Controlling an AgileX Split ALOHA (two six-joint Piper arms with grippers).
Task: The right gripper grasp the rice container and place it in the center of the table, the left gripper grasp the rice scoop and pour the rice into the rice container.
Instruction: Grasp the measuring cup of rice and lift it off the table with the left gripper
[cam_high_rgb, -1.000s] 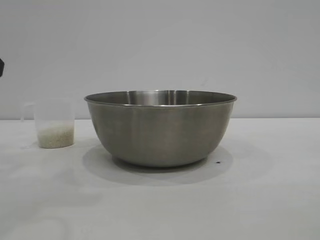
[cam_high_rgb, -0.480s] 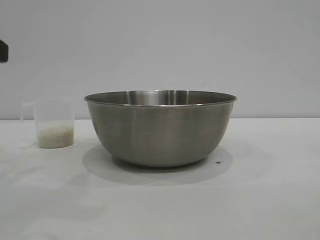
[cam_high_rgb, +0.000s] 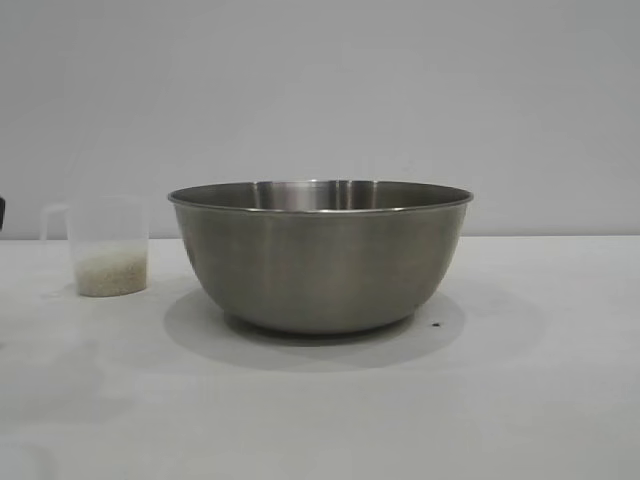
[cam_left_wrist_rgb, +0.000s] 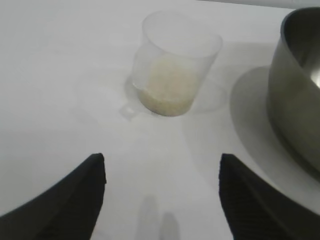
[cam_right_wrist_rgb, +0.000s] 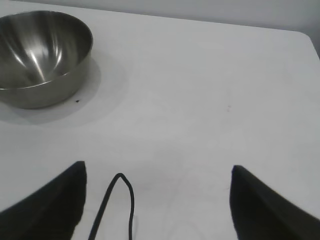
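Presently we list: rice container (cam_high_rgb: 320, 258) centred on the surface (cam_high_rgb: 520, 400); rice scoop (cam_left_wrist_rgb: 172, 65) upright beside it, ungrasped; left pincer (cam_left_wrist_rgb: 162, 175) spread before the scoop, to close on it next; right pincer (cam_right_wrist_rgb: 157, 187) spread, idle, apart.

Exterior view: we look level across the table (cam_high_rgb: 520, 400), close to the bowl (cam_high_rgb: 320, 260), facing a blank wall (cam_high_rgb: 320, 90). Left wrist view: we look down past the left gripper (cam_left_wrist_rgb: 162, 200) at the cup (cam_left_wrist_rgb: 172, 65); bowl at right edge. Right wrist view: higher, farther back, bowl upper left.
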